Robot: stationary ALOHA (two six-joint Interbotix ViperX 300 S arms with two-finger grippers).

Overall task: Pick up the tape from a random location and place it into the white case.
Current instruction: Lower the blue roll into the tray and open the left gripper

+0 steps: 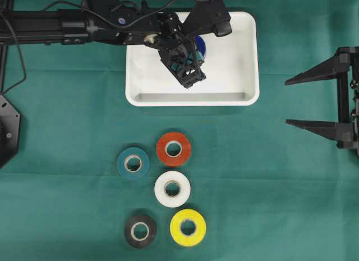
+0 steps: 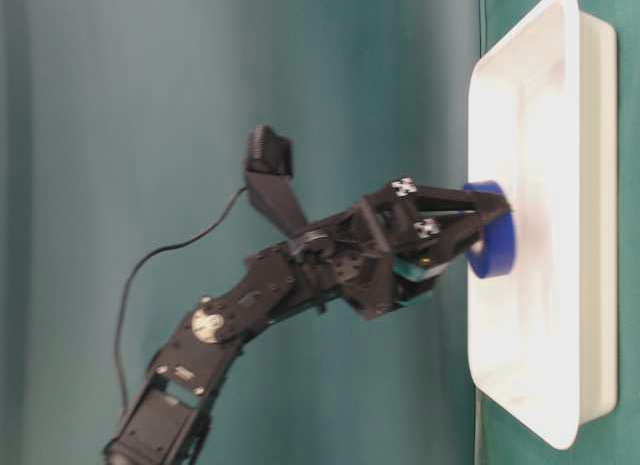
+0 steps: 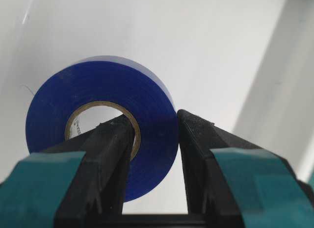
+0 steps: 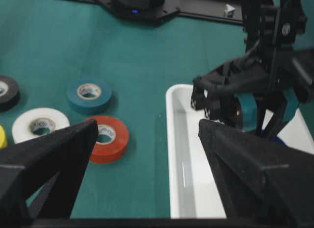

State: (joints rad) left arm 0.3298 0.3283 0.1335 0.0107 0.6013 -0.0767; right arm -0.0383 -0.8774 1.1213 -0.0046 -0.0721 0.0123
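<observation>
Tape: blue roll (image 3: 100, 125), pinched through its wall by the left gripper (image 3: 154, 135), one finger (image 3: 110, 154) poked into the core hole and the other hugging the outer face. It's sitting on edge, not flat.
Where it is: already inside the white case (image 1: 247, 98), toward the back half. From the table-level view the roll (image 2: 492, 230) looks right at the case floor, but whether it's actually touching I can't tell.
Left gripper state: clamped tight on the roll, jaws nearly together with just the tape wall between them.
Right gripper: jaws (image 1: 317, 101) spread wide, parked off to the side over the green cloth (image 1: 269, 205), well apart from the case.
Step in hand: I'd call this the set-down, basically the tail end of the task.
Doing it well: get the roll down to the floor before letting go, since it's on edge and will likely tip or roll if released high. Open gently, then lift straight out so the inner finger doesn't drag the roll by its core.
Edges: back rim of the case (image 2: 560, 15) is near the roll, and the arm crosses over that rim, so no sideways swinging.
Open room: most of the case floor toward the front is bare, plenty of landing space.
Other rolls: teal (image 1: 133, 163), red (image 1: 173, 149), white (image 1: 172, 188), black (image 1: 140, 231), yellow (image 1: 188, 227) clustered on the cloth, well clear of the case.
</observation>
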